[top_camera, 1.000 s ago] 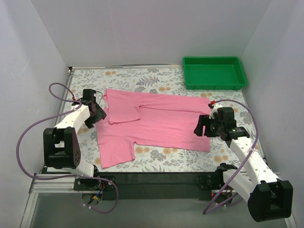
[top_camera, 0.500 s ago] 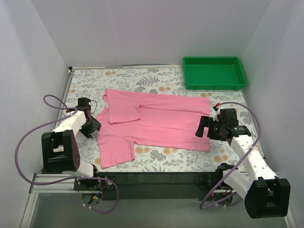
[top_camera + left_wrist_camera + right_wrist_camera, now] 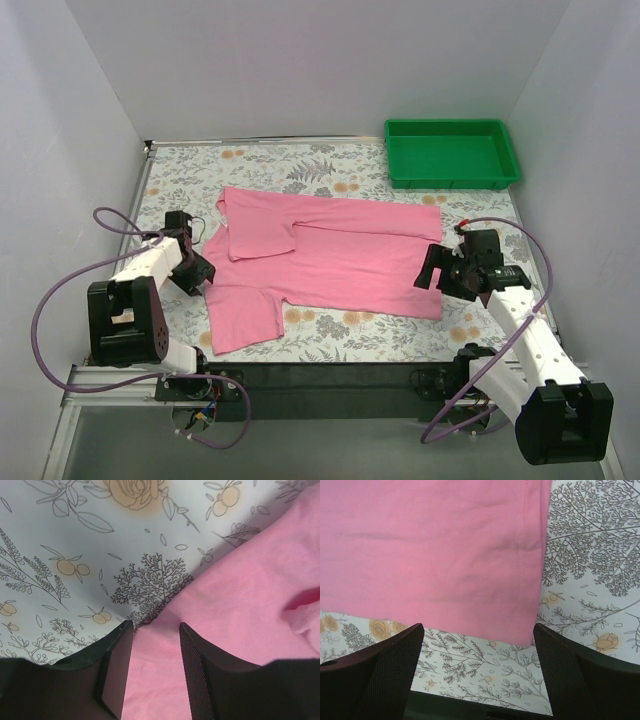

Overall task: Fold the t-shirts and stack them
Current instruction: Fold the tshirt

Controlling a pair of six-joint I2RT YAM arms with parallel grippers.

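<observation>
Two arms leaned low over the floral table (image 3: 260, 160), wrists tipped downward. The left gripper (image 3: 155, 625) had its fingers narrowly parted and clamped on nothing, with the edge of the one pink t-shirt (image 3: 330, 260) lying between them. The right gripper (image 3: 477, 627) stood wide and empty, the shirt's hem corner between its fingers. One green tray (image 3: 450, 152) sat well beyond the right fingers.

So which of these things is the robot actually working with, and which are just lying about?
In the job: pink t-shirt, left gripper, right gripper, both open at its edges.
Lying about: green tray, floral table cover.
</observation>
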